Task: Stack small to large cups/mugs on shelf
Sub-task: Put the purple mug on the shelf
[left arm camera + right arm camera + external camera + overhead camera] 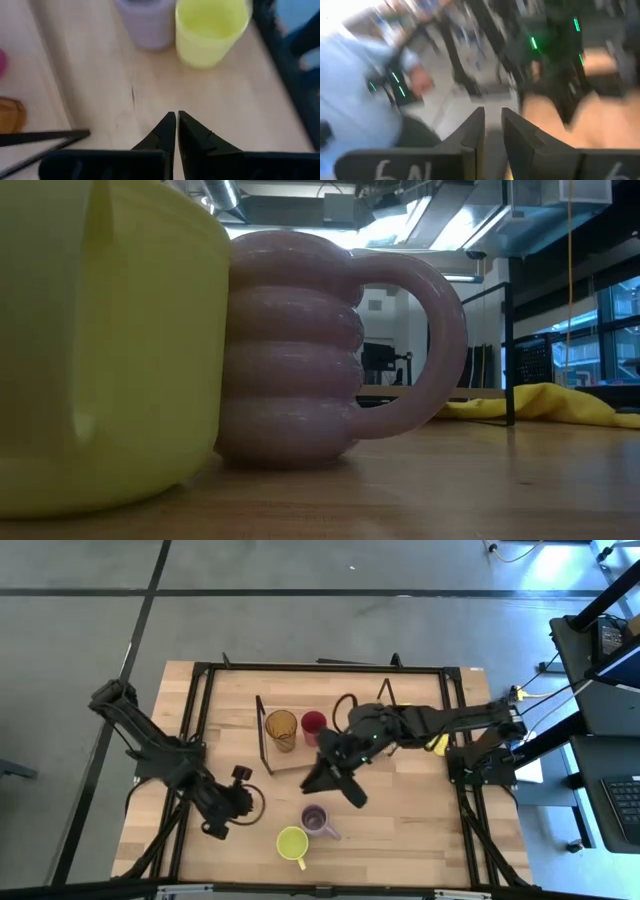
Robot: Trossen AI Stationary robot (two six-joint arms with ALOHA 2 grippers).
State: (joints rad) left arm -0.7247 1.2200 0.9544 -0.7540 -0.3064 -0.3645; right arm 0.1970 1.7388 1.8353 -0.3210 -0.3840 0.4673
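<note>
In the high view the amber tumbler [281, 728] and the red cup [313, 724] stand side by side on the shelf [290, 762], a light board with black wire ends. The pale purple mug [316, 820] and the yellow-green mug [292, 843] stand on the table near its near edge, close together in the low view: yellow-green mug [100, 350], purple mug. My left gripper [248, 802] is shut and low over bare table; it points at both mugs [145, 22] [210, 30]. My right gripper [355, 798] hangs over the table between shelf and purple mug, fingers [475, 130] close together, holding nothing.
A yellow cloth [437, 745] lies on the table's right part, behind the right arm, and shows in the low view [540, 402]. Black rails [200, 740] frame the tabletop. Bare wood lies between the shelf and the two mugs.
</note>
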